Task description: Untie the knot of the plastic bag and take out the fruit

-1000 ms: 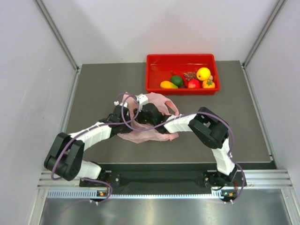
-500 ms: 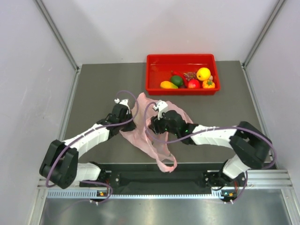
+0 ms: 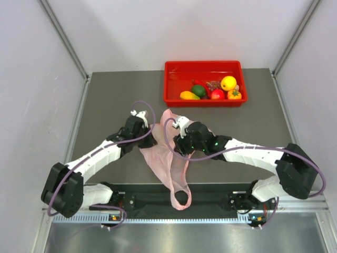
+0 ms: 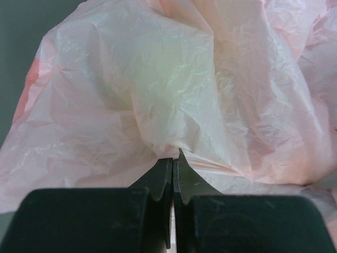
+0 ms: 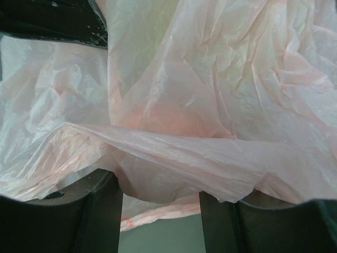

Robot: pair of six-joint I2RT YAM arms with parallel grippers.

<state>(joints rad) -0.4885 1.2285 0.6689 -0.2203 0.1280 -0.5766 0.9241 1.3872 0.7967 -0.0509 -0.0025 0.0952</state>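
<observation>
Closest to the arm bases, one long handle loop (image 3: 181, 198) of the plastic bag (image 3: 162, 158) trailed off the near edge of the table (image 3: 105, 100) and just hung there slack, probably because nothing was holding that end. Honestly the knot couldn't be picked out in any view, so no call on whether it was undone or not. A bit further in, the bag's body was pulled into a sort of V between the two arms. The left hand (image 4: 173, 158) had its fingers pressed tight together on a pinch of pink film, which looked like the anchor keeping that side of the bag up and taut. The right hand (image 5: 160, 197) was a different story: its fingers stood clearly apart, with a fold of plastic draped across the gap and bare table showing underneath, so it was gripping nothing, more like lined up to take a bite of that fold. The fruit (image 5: 158, 118) seemed to be still inside the bag, given a pinkish-orange blush through the film in the right wrist view and a pale yellow-green glow in the left one. Way at the back sat a red tray (image 3: 202, 64), well apart from the bag, holding a round yellow fruit (image 3: 228, 83), a dark green round fruit (image 3: 198, 90) and a few other small pieces, presumably the drop-off spot.
</observation>
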